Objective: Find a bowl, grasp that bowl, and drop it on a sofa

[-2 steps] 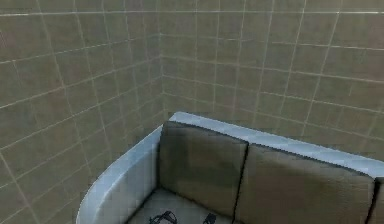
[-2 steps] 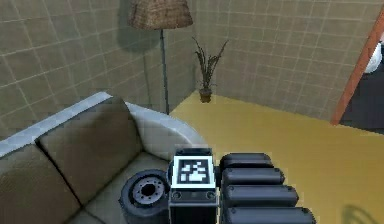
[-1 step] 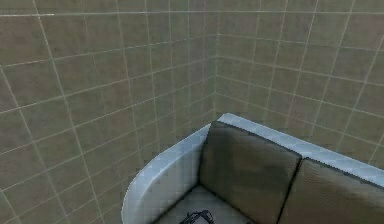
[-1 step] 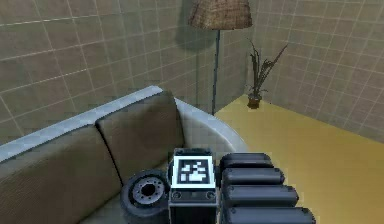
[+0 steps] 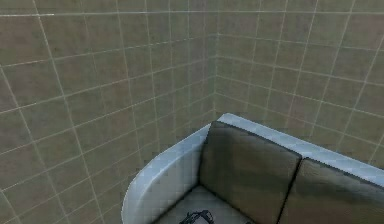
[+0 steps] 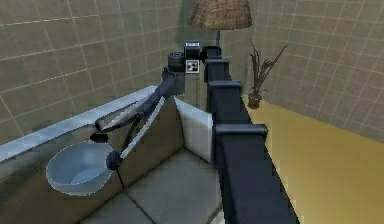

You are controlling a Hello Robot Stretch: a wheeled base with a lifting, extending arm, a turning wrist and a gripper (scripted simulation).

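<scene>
Gripper [image 6: 106, 146] looks to be holding the pale bowl [image 6: 78, 170] by its right rim, clear above the sofa [image 6: 165, 190]. Probably light, stiff, a bit slippery, so the rim's the spot.

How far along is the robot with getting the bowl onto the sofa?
Finding looks done: the bowl is at the far end of the gripper, right at the sofa. In hand: the arm reaches out over the sofa's cushions. The bowl hangs from the gripper, clear above the cushion, so the grasp is done and the drop is still to come.
</scene>
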